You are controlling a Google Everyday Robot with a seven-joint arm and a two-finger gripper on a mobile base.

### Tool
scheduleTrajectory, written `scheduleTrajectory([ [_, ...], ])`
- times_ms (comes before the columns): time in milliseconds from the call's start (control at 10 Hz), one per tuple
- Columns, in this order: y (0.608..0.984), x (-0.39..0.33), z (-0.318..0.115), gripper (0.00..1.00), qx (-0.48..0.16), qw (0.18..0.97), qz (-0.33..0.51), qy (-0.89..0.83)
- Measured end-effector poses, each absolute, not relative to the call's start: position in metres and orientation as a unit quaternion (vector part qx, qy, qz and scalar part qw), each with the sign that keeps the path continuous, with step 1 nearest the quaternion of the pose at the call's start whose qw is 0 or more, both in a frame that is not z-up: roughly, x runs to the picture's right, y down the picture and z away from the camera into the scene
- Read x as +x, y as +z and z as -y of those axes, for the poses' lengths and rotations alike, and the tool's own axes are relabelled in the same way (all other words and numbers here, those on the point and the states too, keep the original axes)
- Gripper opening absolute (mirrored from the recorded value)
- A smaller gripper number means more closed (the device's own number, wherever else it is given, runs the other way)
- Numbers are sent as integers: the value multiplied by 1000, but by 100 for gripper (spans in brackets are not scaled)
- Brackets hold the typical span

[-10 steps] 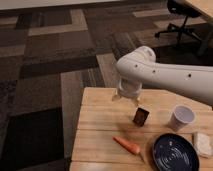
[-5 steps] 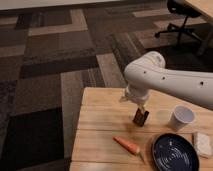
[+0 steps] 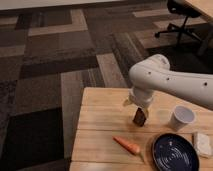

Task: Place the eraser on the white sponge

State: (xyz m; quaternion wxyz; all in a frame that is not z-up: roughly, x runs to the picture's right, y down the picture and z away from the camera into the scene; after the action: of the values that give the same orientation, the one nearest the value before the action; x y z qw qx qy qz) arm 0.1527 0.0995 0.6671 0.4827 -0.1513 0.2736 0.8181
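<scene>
The eraser (image 3: pixel 140 118), a small dark block, stands on the wooden table (image 3: pixel 100 125) near its middle. My gripper (image 3: pixel 138 106) hangs at the end of the white arm directly over the eraser, pointing down, open, with its tips well above the block's top. The eraser still rests on the table. The white sponge (image 3: pixel 202 144) lies at the table's right edge, partly cut off by the frame, well to the right of the gripper.
A white paper cup (image 3: pixel 181 118) stands right of the eraser. A dark blue plate (image 3: pixel 174 152) sits at the front right beside the sponge. An orange carrot (image 3: pixel 127 145) lies in front of the eraser. Patterned carpet lies beyond the table, with an office chair (image 3: pixel 180 15) far back.
The arm has swung right and down, bringing the gripper from left of the eraser to well above it. The eraser, cup, carrot and plate have not moved.
</scene>
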Motion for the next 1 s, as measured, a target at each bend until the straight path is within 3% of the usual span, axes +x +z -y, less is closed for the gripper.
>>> scheduleTrajectory([
  [1000,685,168,-109,65,-152,487,-322,798],
])
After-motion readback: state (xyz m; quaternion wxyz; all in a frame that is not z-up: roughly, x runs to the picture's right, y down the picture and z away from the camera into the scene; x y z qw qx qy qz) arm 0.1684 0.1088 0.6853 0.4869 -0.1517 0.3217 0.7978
